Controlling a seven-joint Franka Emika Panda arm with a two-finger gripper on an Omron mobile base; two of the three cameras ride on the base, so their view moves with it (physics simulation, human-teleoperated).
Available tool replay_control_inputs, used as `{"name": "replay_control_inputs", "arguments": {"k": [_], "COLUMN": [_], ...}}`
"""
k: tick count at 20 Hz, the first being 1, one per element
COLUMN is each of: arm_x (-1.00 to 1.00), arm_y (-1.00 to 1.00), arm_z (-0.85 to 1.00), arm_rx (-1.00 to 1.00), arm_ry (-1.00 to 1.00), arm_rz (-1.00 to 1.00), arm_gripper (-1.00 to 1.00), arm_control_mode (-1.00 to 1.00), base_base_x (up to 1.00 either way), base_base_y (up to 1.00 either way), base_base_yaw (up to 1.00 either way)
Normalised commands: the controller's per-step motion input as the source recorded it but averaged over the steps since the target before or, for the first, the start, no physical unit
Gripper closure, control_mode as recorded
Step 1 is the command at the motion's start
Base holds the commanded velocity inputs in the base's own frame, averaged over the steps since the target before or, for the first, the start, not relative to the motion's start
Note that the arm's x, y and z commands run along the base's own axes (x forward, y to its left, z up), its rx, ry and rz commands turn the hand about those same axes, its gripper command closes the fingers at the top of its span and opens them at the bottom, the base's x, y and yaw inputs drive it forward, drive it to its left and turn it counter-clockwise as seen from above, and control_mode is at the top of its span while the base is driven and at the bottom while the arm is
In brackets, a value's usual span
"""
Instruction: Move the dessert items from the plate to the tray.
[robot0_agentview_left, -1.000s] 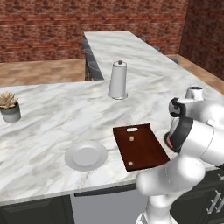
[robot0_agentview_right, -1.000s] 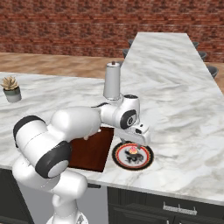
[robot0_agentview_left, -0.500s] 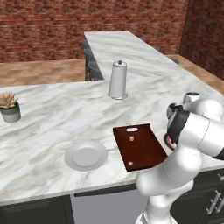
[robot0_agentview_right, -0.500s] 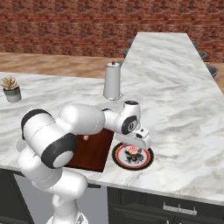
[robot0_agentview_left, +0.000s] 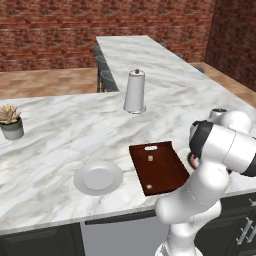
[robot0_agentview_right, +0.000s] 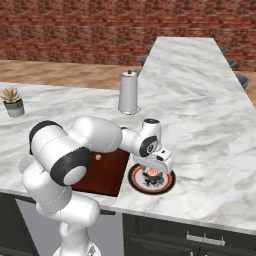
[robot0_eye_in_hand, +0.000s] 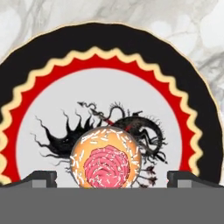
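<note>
Since the earlier frames, the arm had folded lower and its hand had come down closer over the decorated plate (robot0_agentview_right: 167, 183), while everything on the counter (robot0_agentview_left: 60, 135) kept its place. From the right base view, the gripper (robot0_agentview_right: 151, 175) hung directly above the cupcake (robot0_agentview_right: 151, 174), which sat on that black-rimmed plate at the near right of the counter, just right of the tray (robot0_agentview_right: 105, 172). In the hand view the cupcake (robot0_eye_in_hand: 105, 158), pink swirl in the middle with sprinkles around it, lay centred between the two dark fingertips (robot0_eye_in_hand: 42, 178), which stood wide apart on either side without touching it; the jaws were fully spread and held nothing. The tan morsel (robot0_agentview_left: 152, 158) rested on the tray (robot0_agentview_left: 165, 172) toward its far end, near the slot handle. A plain white plate (robot0_agentview_left: 80, 181) sat left of the tray, well apart from it. Farther back stood a pale canister (robot0_agentview_left: 135, 92), and a small potted plant (robot0_agentview_left: 11, 121) sat at the far left.
</note>
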Motion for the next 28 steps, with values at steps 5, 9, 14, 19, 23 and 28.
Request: {"name": "replay_control_inputs", "arguments": {"k": [5,9,14,19,23,28], "arm_x": [0.0,0.0,0.0,0.0,0.0,-0.03], "arm_y": [-0.07,0.0,0.0,0.0,0.0,0.06], "arm_z": [-0.18,-0.12,-0.06,-0.05,-0.01,0.05], "arm_rx": [0.0,0.0,0.0,0.0,0.0,0.0], "arm_ry": [0.0,0.0,0.0,0.0,0.0,-0.03], "arm_rz": [0.0,0.0,0.0,0.0,0.0,-0.01], "arm_gripper": [-1.0,-1.0,-1.0,1.0,1.0,1.0], "arm_control_mode": [-1.0,-1.0,-1.0,-1.0,-1.0,-1.0], "base_base_x": [0.0,0.0,0.0,0.0,0.0,0.0], "base_base_y": [0.0,0.0,0.0,0.0,0.0,0.0], "base_base_yaw": [0.0,0.0,0.0,0.0,0.0,0.0]}}
